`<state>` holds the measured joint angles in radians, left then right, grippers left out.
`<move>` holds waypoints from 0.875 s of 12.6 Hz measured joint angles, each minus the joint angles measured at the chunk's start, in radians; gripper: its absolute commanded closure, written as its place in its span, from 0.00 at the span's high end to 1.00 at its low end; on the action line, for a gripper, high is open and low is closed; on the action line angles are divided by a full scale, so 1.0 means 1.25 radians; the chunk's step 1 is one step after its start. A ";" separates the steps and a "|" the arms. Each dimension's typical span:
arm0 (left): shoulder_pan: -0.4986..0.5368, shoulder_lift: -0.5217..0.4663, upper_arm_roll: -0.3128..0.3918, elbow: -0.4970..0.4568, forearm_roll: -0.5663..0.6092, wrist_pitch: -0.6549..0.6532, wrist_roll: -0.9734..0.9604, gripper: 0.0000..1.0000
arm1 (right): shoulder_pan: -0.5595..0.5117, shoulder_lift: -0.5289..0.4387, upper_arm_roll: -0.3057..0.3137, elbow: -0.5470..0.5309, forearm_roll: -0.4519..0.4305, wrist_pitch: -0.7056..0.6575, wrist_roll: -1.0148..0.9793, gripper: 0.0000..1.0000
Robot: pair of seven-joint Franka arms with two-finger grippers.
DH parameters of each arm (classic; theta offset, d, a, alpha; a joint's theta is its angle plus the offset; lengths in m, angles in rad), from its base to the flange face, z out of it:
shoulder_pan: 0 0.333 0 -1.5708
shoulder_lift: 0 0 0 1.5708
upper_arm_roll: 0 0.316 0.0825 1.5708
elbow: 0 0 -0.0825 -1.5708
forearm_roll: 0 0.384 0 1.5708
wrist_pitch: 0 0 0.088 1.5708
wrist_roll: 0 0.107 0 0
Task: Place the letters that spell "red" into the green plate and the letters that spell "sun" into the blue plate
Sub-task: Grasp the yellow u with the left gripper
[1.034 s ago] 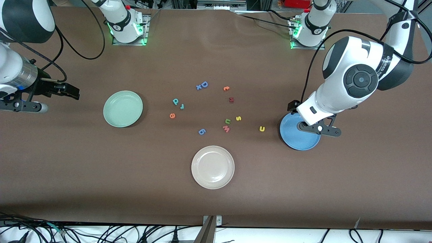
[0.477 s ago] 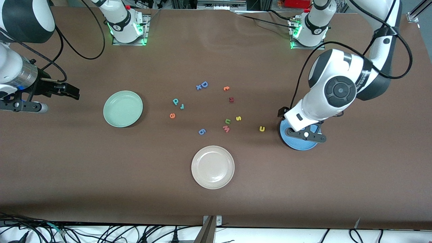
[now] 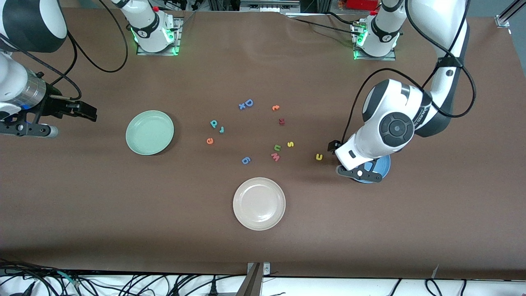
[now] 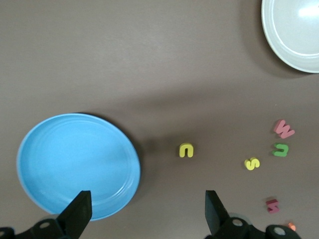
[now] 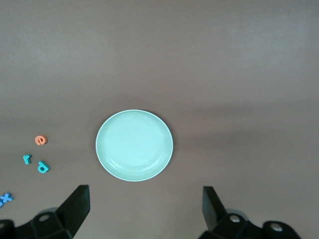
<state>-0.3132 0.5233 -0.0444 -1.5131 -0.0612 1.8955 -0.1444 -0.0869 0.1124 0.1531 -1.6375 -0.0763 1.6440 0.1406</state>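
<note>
The yellow "u/n" shape (image 3: 319,156) is seen lying on the table (image 3: 263,255) at nine o'clock from the blue plate (image 3: 384,167), over whose edge the left gripper (image 3: 360,173) is held with jaws spread and empty, while the right gripper (image 3: 61,119), likewise spread, is kept waiting at nine o'clock from the green plate (image 3: 149,132).

Table (image 3: 287,246): brown matte covering is spanning nearly the whole front view; faint creases are showing across it
Light: soft overhead light is falling evenly; dim shadows are lying on the covering
Mounting plates (image 3: 158,49): two metal plates are sitting at the table's edge farthest from the front camera; green lamps are glowing there
Cables (image 3: 123,283): black leads are lying tangled along a white strip under the table's nearest edge
Bracket (image 3: 258,271): a small metal piece is sitting at the middle of the nearest edge
</note>
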 measured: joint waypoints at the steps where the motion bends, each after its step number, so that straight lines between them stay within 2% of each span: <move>1: -0.005 0.014 0.000 0.000 -0.003 0.012 0.000 1.00 | 0.000 0.000 0.000 0.000 0.000 0.000 0.000 1.00; 5: -0.025 0.065 -0.001 -0.035 -0.004 0.121 -0.006 1.00 | 0.000 0.000 0.000 0.000 0.000 0.000 0.000 1.00; 9: -0.048 0.070 -0.002 -0.093 -0.004 0.170 -0.058 1.00 | 0.000 0.000 0.000 0.000 0.000 0.000 0.000 1.00; 11: -0.061 0.070 -0.003 -0.145 -0.004 0.237 -0.069 1.00 | 0.000 0.000 0.000 0.000 0.000 0.000 0.000 1.00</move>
<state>-0.3894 0.6103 -0.0477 -1.6941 -0.0661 2.1912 -0.2300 -0.0867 0.1123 0.1531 -1.6375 -0.0763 1.6440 0.1406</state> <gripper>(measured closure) 0.000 0.000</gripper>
